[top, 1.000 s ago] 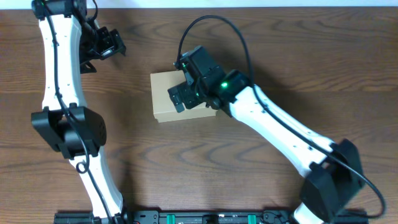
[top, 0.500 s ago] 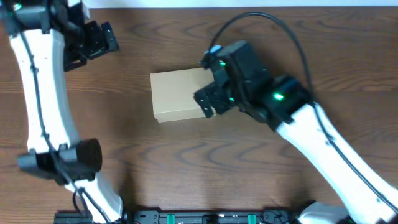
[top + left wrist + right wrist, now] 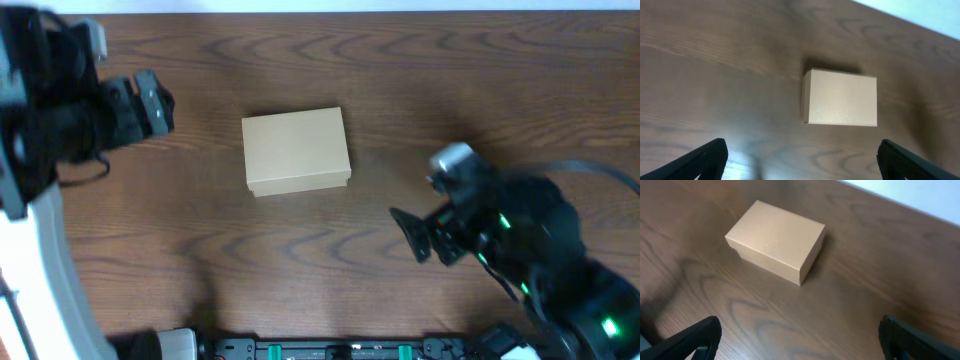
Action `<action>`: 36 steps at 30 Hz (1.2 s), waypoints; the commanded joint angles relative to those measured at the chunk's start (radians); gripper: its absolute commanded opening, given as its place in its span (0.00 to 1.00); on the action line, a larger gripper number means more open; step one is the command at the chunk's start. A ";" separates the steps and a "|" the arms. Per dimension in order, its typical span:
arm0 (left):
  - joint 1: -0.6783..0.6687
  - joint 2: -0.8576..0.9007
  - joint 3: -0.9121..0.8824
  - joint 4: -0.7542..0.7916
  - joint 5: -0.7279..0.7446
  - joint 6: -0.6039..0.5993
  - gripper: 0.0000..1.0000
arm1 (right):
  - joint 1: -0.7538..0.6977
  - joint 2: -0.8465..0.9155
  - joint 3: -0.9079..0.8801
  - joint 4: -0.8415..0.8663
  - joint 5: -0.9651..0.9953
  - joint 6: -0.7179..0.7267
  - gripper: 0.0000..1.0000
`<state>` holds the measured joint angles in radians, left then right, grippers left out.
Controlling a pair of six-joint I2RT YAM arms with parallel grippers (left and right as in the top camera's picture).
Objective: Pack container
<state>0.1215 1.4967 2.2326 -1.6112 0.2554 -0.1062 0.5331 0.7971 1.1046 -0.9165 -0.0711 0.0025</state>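
Note:
The container, a plain tan cardboard box [image 3: 297,150], sits shut on the wooden table near the middle. It also shows in the left wrist view [image 3: 840,97] and in the right wrist view [image 3: 776,239]. My left gripper [image 3: 150,105] is raised at the far left, well apart from the box, open and empty; in its wrist view the gripper [image 3: 801,161] shows only bare wood between the fingertips. My right gripper [image 3: 420,238] is raised to the lower right of the box, open and empty, and the gripper [image 3: 801,340] frames bare wood in its wrist view.
The wooden table [image 3: 480,90] runs to a pale far edge at the top. A black rail [image 3: 330,350] lies along the near edge. The white left arm [image 3: 40,260] stands at the left side.
My right gripper has lifted off the box and drawn back to the lower right. My left arm has risen and moved left. The box lies where it was, lid shut.

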 commanded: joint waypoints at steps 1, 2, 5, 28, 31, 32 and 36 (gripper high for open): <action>0.003 -0.117 -0.118 -0.074 -0.005 0.014 0.95 | -0.011 -0.129 -0.069 0.010 0.022 -0.019 0.99; 0.003 -0.163 -0.166 -0.068 -0.007 0.014 0.95 | -0.011 -0.160 -0.082 0.010 0.026 -0.018 0.99; 0.003 -0.294 -0.303 -0.034 -0.021 0.013 0.96 | -0.011 -0.224 -0.101 0.006 0.027 -0.019 0.99; 0.003 -1.202 -0.922 0.073 -0.098 -0.174 0.95 | -0.011 -0.243 -0.103 -0.135 0.026 -0.019 0.99; 0.003 -1.230 -0.922 0.066 -0.186 -0.174 0.95 | -0.011 -0.243 -0.103 -0.160 0.026 -0.019 0.99; 0.003 -1.234 -0.922 0.068 -0.200 -0.169 0.95 | -0.011 -0.243 -0.103 -0.167 0.026 -0.019 0.99; 0.003 -1.236 -0.932 0.114 -0.214 -0.109 0.95 | -0.011 -0.243 -0.103 -0.195 0.026 -0.019 0.99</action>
<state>0.1219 0.2653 1.3159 -1.5246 0.0902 -0.2588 0.5285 0.5552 1.0061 -1.1034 -0.0517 -0.0010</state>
